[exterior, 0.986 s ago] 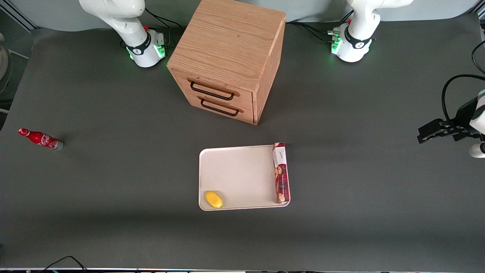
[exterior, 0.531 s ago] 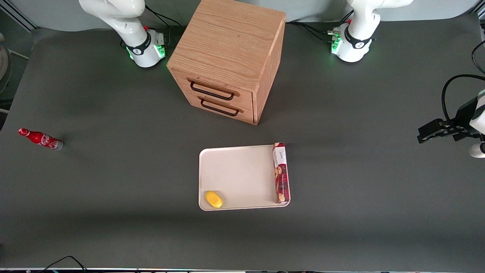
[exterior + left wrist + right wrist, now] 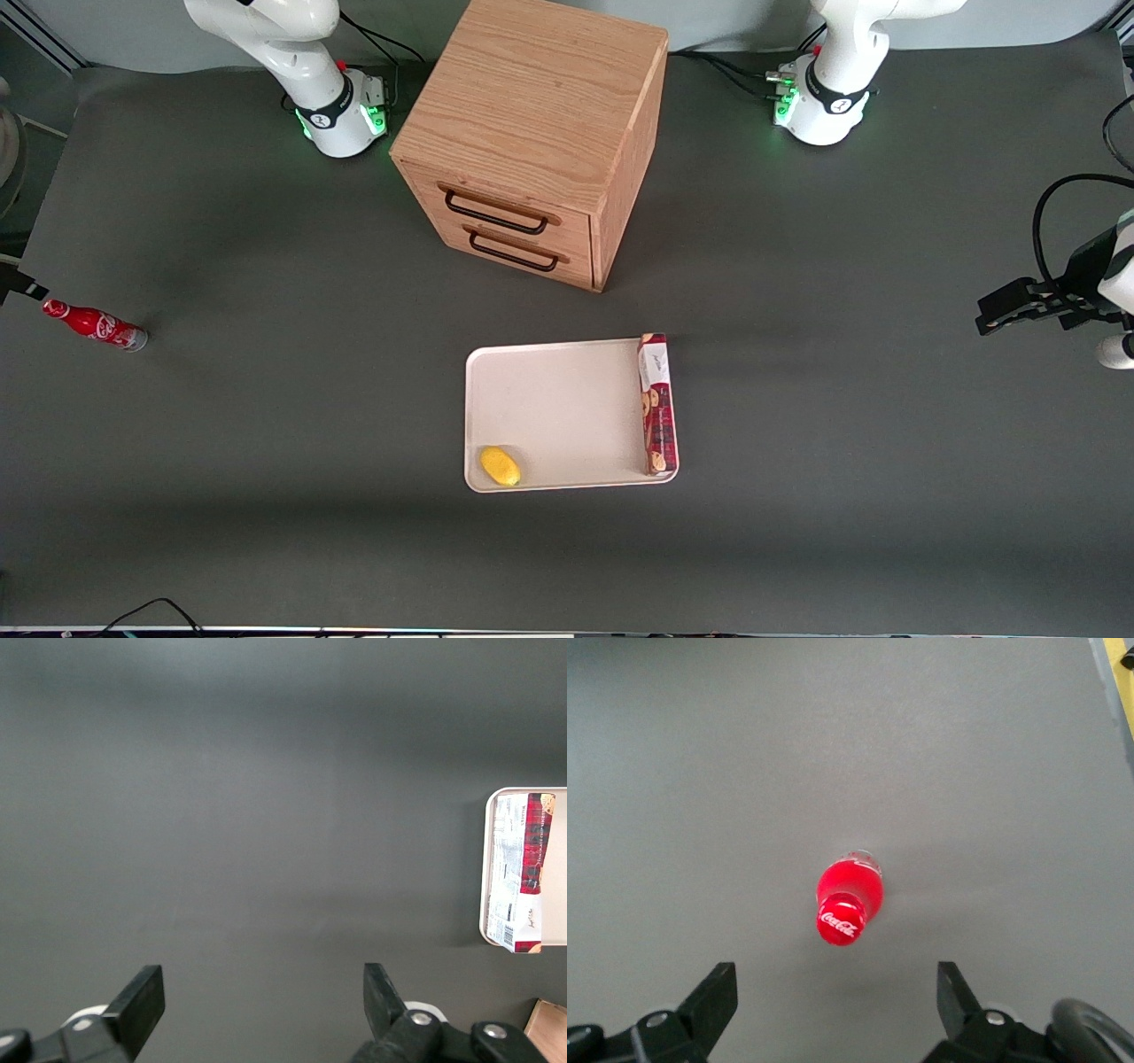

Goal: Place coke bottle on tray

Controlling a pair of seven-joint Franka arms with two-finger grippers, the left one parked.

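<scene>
The coke bottle [image 3: 95, 324], small and red with a silvery base, stands on the dark table at the working arm's end, far from the tray [image 3: 567, 399]. In the right wrist view I look down on the bottle's red cap [image 3: 849, 902]. My gripper [image 3: 835, 994] hangs above the bottle, open and empty, with its two dark fingers spread wide and the bottle just ahead of the gap. A dark part of the gripper shows at the edge of the front view [image 3: 18, 285], close to the bottle's cap. The cream-white tray lies nearer the front camera than the cabinet.
A long red cookie box [image 3: 657, 403] lies along one edge of the tray and a small yellow fruit [image 3: 500, 466] sits in a corner of it. A wooden drawer cabinet [image 3: 532, 133] with two black handles stands between the arm bases.
A dark part of my gripper has come into the front view at its edge, beside the bottle's cap. The bottle, tray and cabinet have not moved.
</scene>
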